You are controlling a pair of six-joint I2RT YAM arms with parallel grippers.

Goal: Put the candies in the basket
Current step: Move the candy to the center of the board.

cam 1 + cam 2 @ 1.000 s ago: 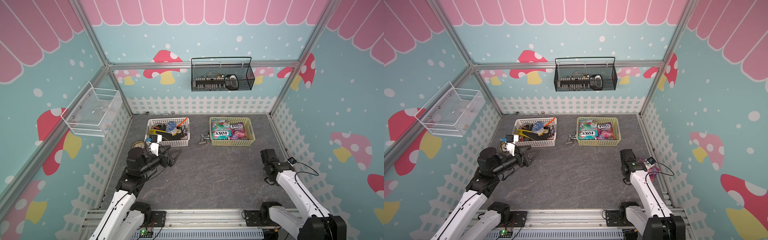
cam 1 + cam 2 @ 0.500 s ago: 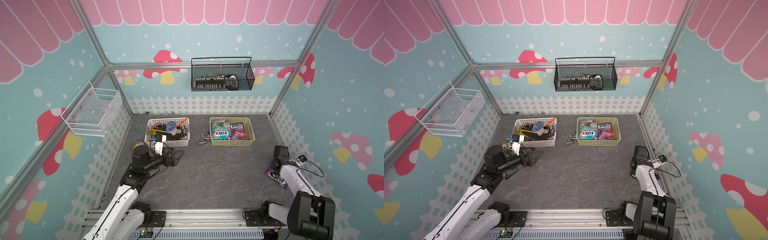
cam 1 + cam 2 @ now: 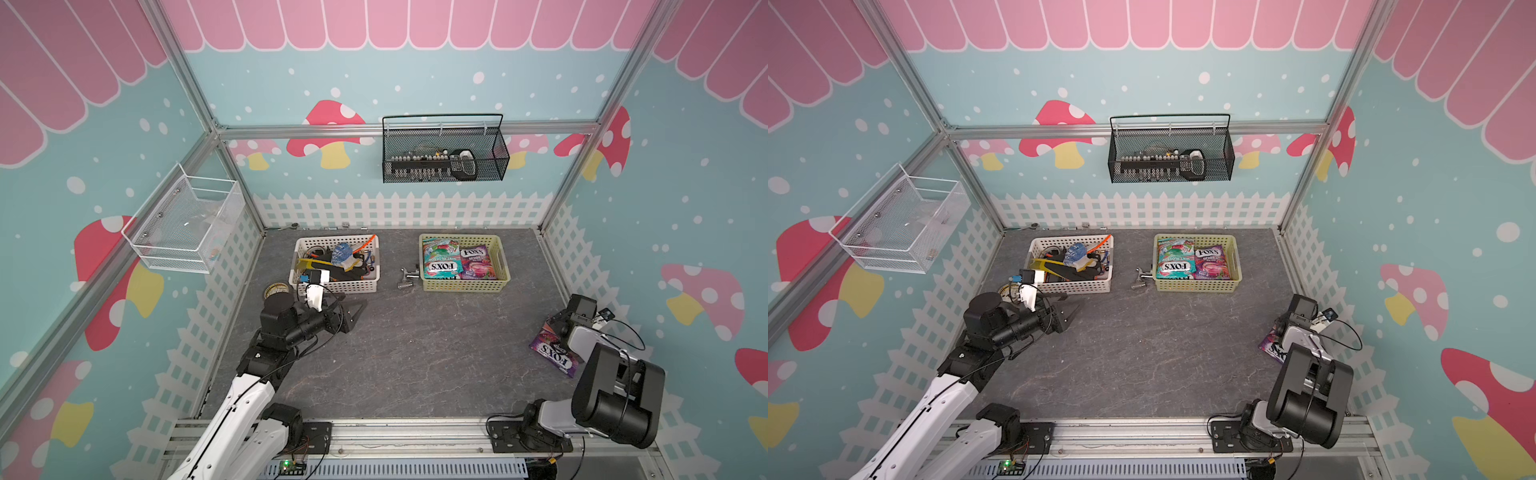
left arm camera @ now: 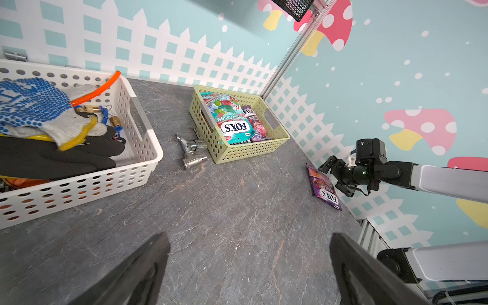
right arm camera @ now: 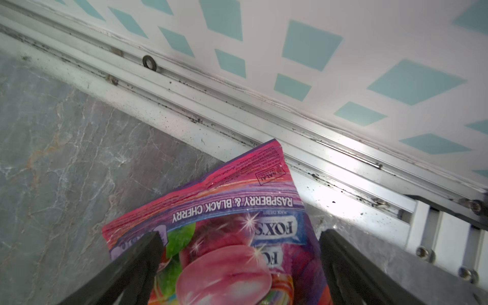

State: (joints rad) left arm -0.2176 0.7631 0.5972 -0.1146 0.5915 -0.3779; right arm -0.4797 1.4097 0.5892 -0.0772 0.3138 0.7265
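Tabletop (image 3: 415, 353), grey stone-look slab, bare across the middle: free carry lane. Pale yellow-green perforated plastic basket (image 3: 461, 286) sits far, centre-right, other bags (image 3: 442, 266) inside. Purple glossy FOX'S bag (image 3: 550, 353) lies flat near right, corner at wall rail (image 5: 343, 158). Right gripper (image 4: 335, 178) spread astride it, nothing held: go low, pinch, lift away from wall. Left gripper (image 4: 248, 253) spread, empty.

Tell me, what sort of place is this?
Likely a playfully decorated robot practice booth: cartoon mushroom walls, a left arm and right arm on a rail, a basket of candies.
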